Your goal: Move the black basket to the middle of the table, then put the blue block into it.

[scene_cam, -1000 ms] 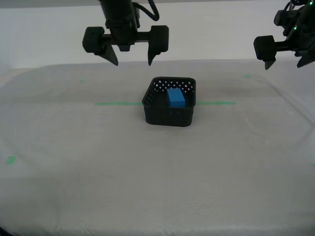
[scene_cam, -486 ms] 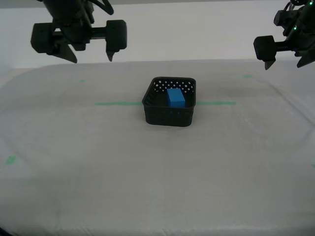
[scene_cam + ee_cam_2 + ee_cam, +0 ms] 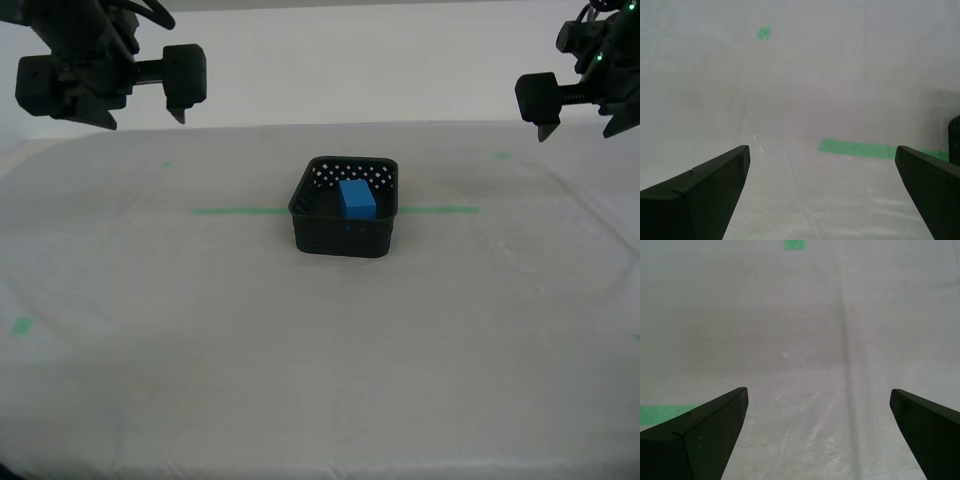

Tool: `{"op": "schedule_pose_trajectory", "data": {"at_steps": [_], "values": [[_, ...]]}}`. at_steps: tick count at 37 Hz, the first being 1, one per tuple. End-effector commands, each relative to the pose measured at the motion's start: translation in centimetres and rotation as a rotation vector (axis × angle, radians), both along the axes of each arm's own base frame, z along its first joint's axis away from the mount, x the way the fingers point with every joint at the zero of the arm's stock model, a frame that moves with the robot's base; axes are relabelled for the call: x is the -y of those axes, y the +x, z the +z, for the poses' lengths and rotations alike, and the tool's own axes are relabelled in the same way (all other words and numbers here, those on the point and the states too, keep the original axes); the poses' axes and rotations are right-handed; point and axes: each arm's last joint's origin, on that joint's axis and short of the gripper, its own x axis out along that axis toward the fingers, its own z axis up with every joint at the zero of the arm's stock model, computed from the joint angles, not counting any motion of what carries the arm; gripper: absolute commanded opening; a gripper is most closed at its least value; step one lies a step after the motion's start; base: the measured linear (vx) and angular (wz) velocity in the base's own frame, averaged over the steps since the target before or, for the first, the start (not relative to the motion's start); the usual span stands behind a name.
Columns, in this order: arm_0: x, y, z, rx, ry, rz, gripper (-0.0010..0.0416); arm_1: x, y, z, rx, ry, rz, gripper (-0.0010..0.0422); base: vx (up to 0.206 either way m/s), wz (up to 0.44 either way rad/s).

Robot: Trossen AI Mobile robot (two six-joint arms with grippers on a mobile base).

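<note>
The black basket [image 3: 345, 235] sits mid-frame on the desk [image 3: 300, 380], well clear of its edges, with the blue block [image 3: 357, 197] inside. My second claw [image 3: 145, 122] hangs upper left and my first claw [image 3: 578, 132] upper right, both spread wide and empty.

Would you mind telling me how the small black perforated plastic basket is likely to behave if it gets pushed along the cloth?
The small black perforated plastic basket looks thin-walled, so probably light and easily slid. It sits low and wide, so tipping seems unlikely. The bright-blue cube inside may shift against a wall.
</note>
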Motion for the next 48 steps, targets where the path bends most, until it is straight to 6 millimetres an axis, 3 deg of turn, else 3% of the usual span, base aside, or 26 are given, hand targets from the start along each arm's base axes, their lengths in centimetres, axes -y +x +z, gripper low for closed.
{"op": "schedule_pose_trajectory", "data": {"at_steps": [1,10,19,39,48], "values": [[0.0,0.0,0.0,0.004,0.001,0.003,0.0398,-1.3,0.5,-0.1,0.021,-0.017,0.012,0.04,0.0,0.0],[0.0,0.0,0.0,0.004,0.001,0.003,0.0399,-4.4,1.5,0.3,0.074,-0.044,0.019,0.04,0.0,0.0],[0.0,0.0,0.0,0.004,0.001,0.003,0.0399,-6.2,2.4,0.5,0.129,-0.062,0.013,0.04,0.0,0.0],[0.0,0.0,0.0,0.004,0.001,0.003,0.0399,-5.9,8.0,-2.2,0.05,0.007,-0.129,0.04,0.0,0.0],[0.0,0.0,0.1,0.004,0.001,0.003,0.0399,-5.8,8.7,-1.9,0.07,0.025,-0.157,0.04,0.0,0.0]]}}
